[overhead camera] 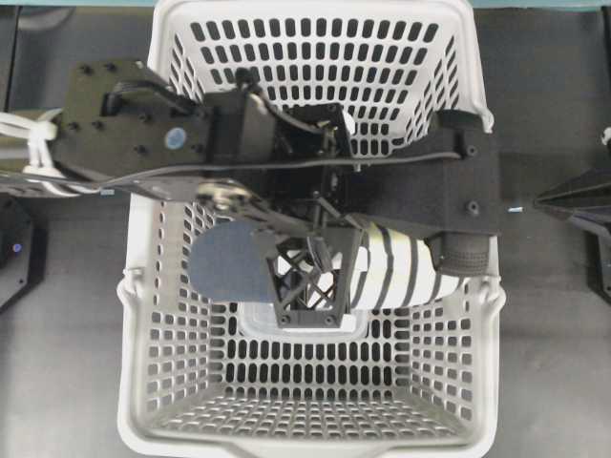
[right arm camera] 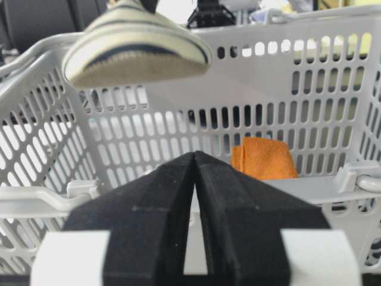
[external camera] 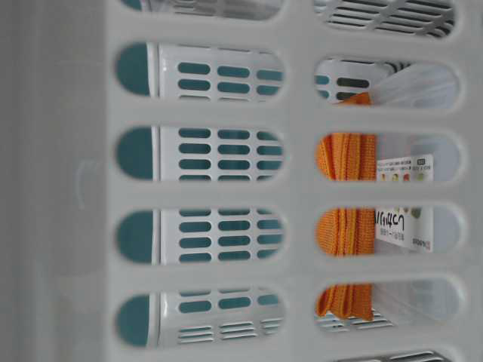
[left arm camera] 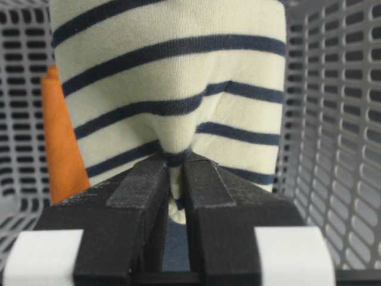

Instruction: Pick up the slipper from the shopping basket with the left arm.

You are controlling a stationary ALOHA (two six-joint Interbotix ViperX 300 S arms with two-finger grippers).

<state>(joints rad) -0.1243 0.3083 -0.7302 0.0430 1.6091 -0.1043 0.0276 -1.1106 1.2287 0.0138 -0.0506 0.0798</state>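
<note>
Dark grey tabletop [overhead camera: 67,382] runs out on every side of the shopping basket [overhead camera: 158,401], which fills the middle of the overhead view, its light grey walls and floor pierced all over with oblong slots.

Closest to the left wrist camera, the left gripper [left arm camera: 175,179] has its two black fingers [left arm camera: 143,187] drawn almost together, only a thin slit between them, with a pucker of the slipper [left arm camera: 172,77] pinched in that slit. The cream cloth bunches into the bite and the navy stripes bend down toward it. From overhead the same left gripper [overhead camera: 310,286] shows as a lattice-patterned block sitting over the middle of the slipper [overhead camera: 396,272], inside the basket's outline.

The slipper lies with its long axis across the basket, wall to wall as seen from above: the solid navy toe [overhead camera: 224,262] points toward the basket's left wall in that view, the striped end toward the right wall, where it passes under a black part of the left arm. From the right wrist view the slipper [right arm camera: 137,44] hangs above the basket's rim (its underside showing, slightly blurred), clear of the floor.

The right gripper [right arm camera: 195,164] sits outside the basket's near wall in its own camera, its fingers [right arm camera: 161,196] pressed tip to tip with nothing between them.

Farther in, a folded orange cloth [right arm camera: 265,158] lies low against the basket's far wall; the table-level view catches the orange cloth [external camera: 346,226] through the slots, beside a white printed label [external camera: 404,219].
</note>
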